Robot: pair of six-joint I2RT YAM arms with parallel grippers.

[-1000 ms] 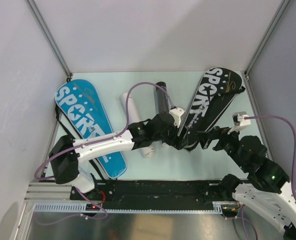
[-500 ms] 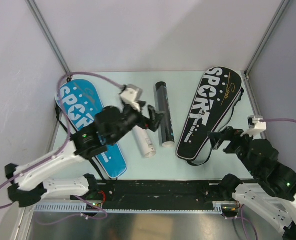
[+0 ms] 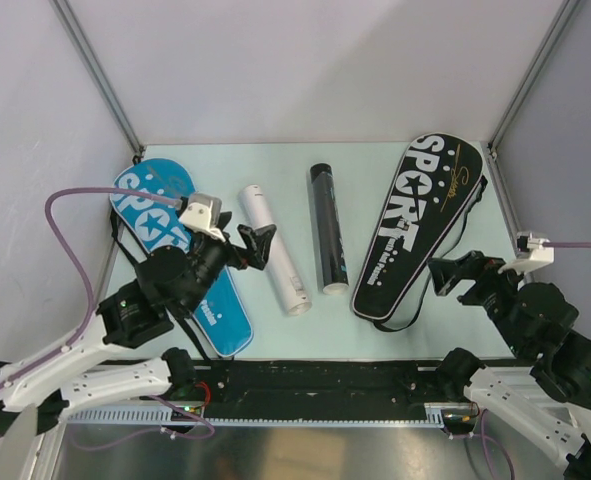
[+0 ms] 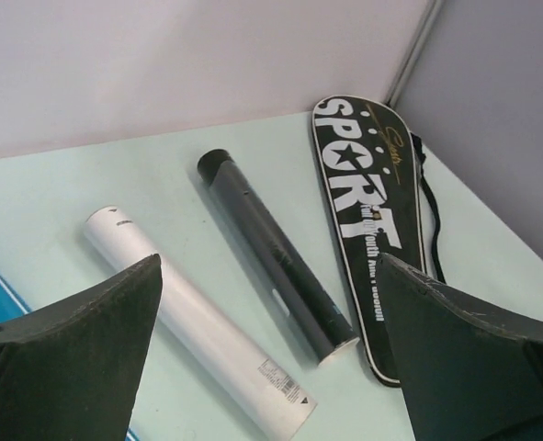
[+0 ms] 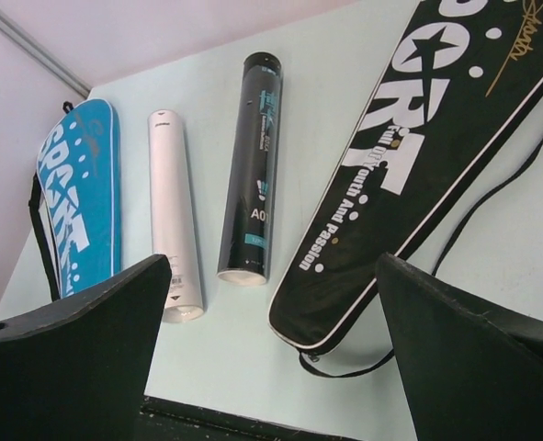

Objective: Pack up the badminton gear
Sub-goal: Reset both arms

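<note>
The bright blue fabric racket cover [image 3: 145,205] carries white "SPORT" lettering, with a star for the O, and scattered white dots. The black fabric racket cover [image 3: 415,215] has the same white lettering and dots, plus a thin gold signature and white edge piping. The plain white cylindrical tube [image 3: 275,250] has a small dark mark near one end. The black cylindrical tube [image 3: 327,230] bears teal and white print. The pale mint counter [image 3: 275,165] is unpatterned.

I see white tube [image 3: 273,249] and black tube [image 3: 326,229] flat between left gripper [image 3: 258,244] and right gripper [image 3: 451,277]; blue cover [image 3: 150,205] left of the left one, black cover [image 3: 420,215] by the right.
</note>
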